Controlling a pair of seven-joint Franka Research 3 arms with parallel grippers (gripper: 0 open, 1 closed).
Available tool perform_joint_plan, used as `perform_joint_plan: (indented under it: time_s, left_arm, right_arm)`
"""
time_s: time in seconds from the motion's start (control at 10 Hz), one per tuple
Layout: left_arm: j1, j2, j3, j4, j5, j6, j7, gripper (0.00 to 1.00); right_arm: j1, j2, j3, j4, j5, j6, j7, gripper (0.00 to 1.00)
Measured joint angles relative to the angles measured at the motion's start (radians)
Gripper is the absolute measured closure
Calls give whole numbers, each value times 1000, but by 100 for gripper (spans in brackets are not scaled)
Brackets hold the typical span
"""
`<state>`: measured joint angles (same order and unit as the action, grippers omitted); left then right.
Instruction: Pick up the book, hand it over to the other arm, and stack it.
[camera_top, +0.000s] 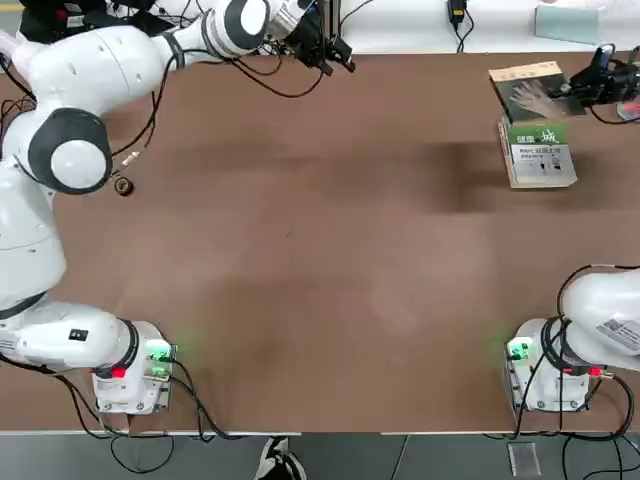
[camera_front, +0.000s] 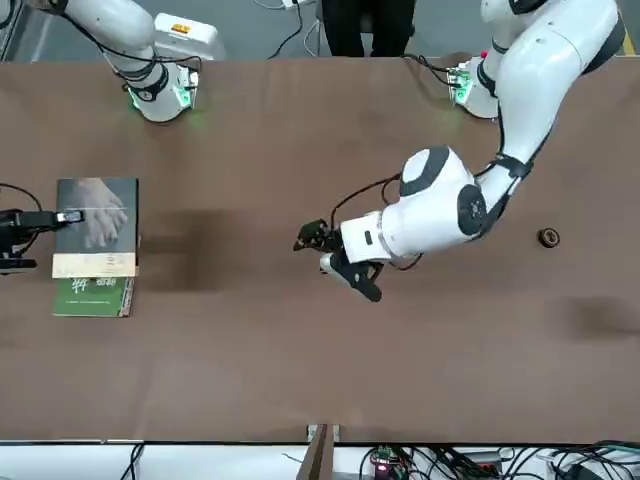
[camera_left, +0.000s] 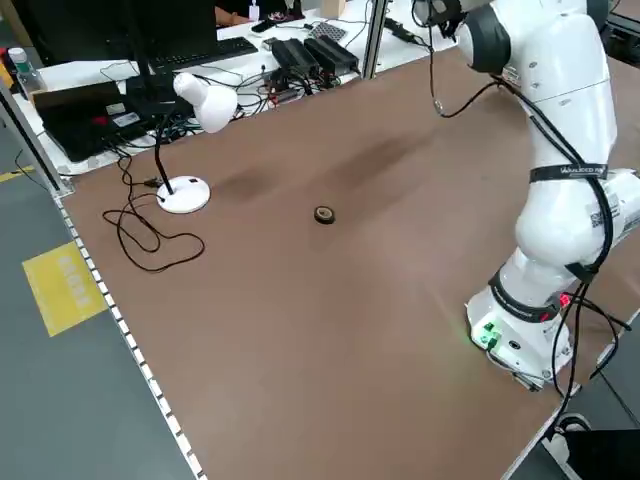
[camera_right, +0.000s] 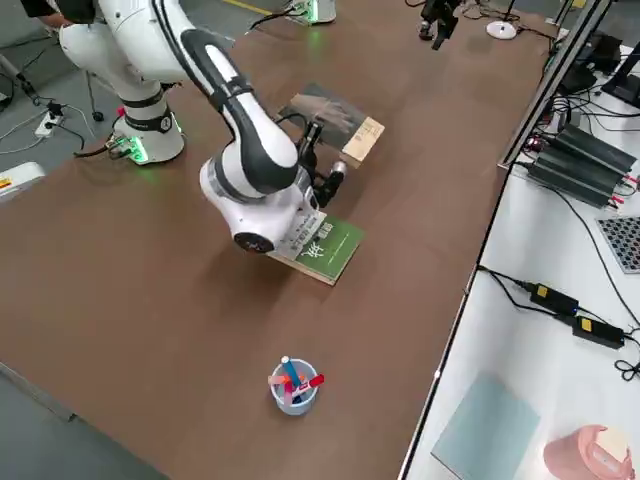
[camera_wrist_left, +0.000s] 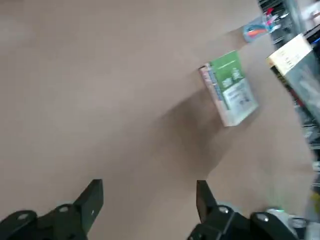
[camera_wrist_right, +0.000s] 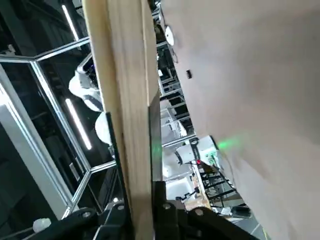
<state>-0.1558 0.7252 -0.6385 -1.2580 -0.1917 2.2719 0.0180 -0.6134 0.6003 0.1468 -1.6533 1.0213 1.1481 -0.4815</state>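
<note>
The book (camera_top: 528, 90), thin, with a dark cover, a pale hand picture and a tan band, is at the far right of the table. My right gripper (camera_top: 578, 88) is shut on its outer edge. In the right wrist view the book's pale edge (camera_wrist_right: 125, 100) runs up from between the fingers. One end of the book (camera_front: 95, 222) overlaps the thicker green-and-white book (camera_front: 93, 296), which lies flat on the table. My left gripper (camera_top: 335, 50) hangs open over the far middle of the table, holding nothing, its fingers (camera_wrist_left: 95, 200) wide apart.
A small dark ring (camera_top: 124, 186) lies on the left half of the table. A white desk lamp (camera_left: 190, 110) stands at the far left corner. A cup of pens (camera_right: 292, 385) sits near the table's right edge, beyond the green-and-white book (camera_right: 325, 250).
</note>
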Motion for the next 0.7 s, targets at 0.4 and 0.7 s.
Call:
perform_joint_plan:
  time_s: [0.4, 0.7]
  left_arm:
    - [5, -34, 9, 0, 191, -56, -16, 20]
    - [16, -40, 18, 0, 255, -86, -16, 21]
  right_arm:
    - [-58, 74, 2, 90, -94, -17, 0, 84]
    - [-72, 117, 7, 160, -173, -18, -1, 84]
